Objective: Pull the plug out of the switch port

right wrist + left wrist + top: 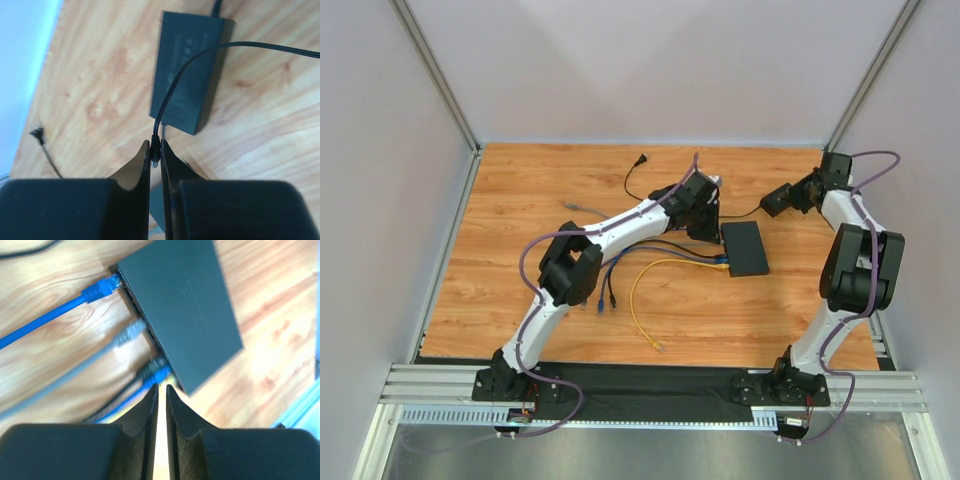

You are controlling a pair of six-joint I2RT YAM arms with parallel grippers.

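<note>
The switch [746,250] is a flat black box on the wooden table, and it also shows in the left wrist view [185,305]. Blue [102,287], grey [127,335], black and another blue network plugs sit in the ports along its left edge. My left gripper [161,386] hovers over that port edge, jaws shut with a thin slit and nothing between them. In the top view it [710,232] is just left of the switch. My right gripper [155,147] is shut on a small black barrel plug [155,152] with a thin black cord, held clear of the switch [773,203].
The black power-adapter brick [190,70] lies on the table beyond the right fingertips. Its mains plug [640,160] lies near the back. A yellow cable [640,300], blue cables [610,290] and a grey cable [575,207] trail left from the switch. Walls enclose three sides.
</note>
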